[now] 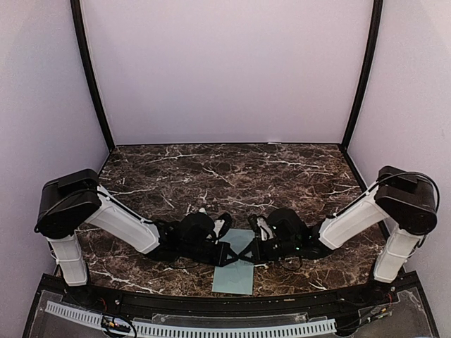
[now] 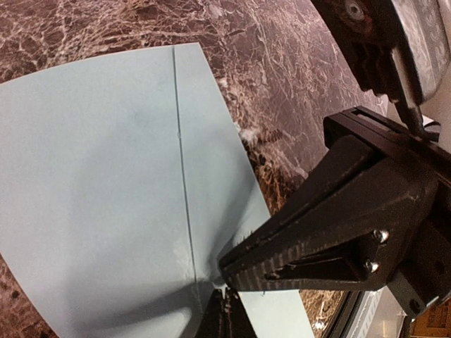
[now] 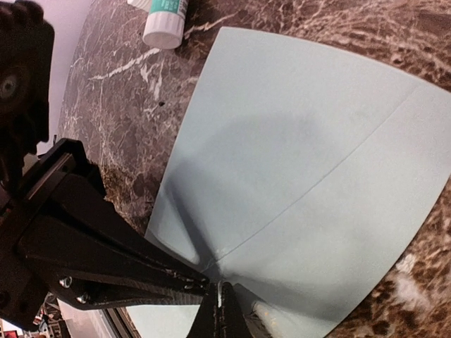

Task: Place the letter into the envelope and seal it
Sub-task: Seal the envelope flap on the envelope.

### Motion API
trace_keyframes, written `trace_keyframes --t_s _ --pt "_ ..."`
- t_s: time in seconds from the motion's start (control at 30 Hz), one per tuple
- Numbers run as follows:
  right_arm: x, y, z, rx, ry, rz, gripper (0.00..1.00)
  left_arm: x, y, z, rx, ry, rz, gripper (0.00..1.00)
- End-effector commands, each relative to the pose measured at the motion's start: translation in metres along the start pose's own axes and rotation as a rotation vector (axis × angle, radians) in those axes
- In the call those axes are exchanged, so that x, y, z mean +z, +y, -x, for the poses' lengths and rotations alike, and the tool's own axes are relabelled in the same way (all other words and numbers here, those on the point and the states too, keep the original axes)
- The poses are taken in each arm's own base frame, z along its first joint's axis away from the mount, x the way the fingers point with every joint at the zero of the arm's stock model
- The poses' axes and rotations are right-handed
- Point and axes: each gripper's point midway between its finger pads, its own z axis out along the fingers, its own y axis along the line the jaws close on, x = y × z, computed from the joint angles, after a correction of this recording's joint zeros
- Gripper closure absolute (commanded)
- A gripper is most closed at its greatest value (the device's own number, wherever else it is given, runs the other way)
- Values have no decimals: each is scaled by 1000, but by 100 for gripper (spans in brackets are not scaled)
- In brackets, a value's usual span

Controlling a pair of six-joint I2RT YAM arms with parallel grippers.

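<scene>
Envelope (image 2: 91, 176), one, lies flat; one glue stick (image 3: 165, 17) near; left gripper (image 2: 224, 313) and right gripper (image 3: 222, 310), both clenched, tips on it.

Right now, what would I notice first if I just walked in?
The left gripper and the right gripper, both black and shut, meet nose to nose over a pale blue envelope at the near edge of the dark marble table. A small white glue stick lies on the marble near the envelope.
</scene>
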Motion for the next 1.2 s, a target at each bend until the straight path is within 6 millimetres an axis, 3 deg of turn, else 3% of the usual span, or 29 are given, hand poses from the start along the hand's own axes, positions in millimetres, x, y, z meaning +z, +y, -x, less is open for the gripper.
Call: trace_keyframes --t_s 0.0,0.5,0.73,0.87,1.0,1.07,1.17 --pt "-3 -18 -35 13 89 -72 100 -5 31 -25 -24 80 117 100" --pt "1 11 -55 -47 154 -24 100 -4 29 -23 -22 71 112 100" --pt "-7 14 -44 -41 91 -39 100 -5 28 -21 -13 65 107 100" --pt "-26 36 -28 -74 28 11 100 -8 18 -14 25 43 75 100" --pt "-57 58 -3 -122 -85 38 100 -17 -1 4 97 -13 28 100" --pt "-74 58 10 -127 -143 22 100 -23 -15 15 137 -43 3 100" --pt "-90 42 21 -109 -190 -33 100 -34 -33 32 187 -88 -23 99"
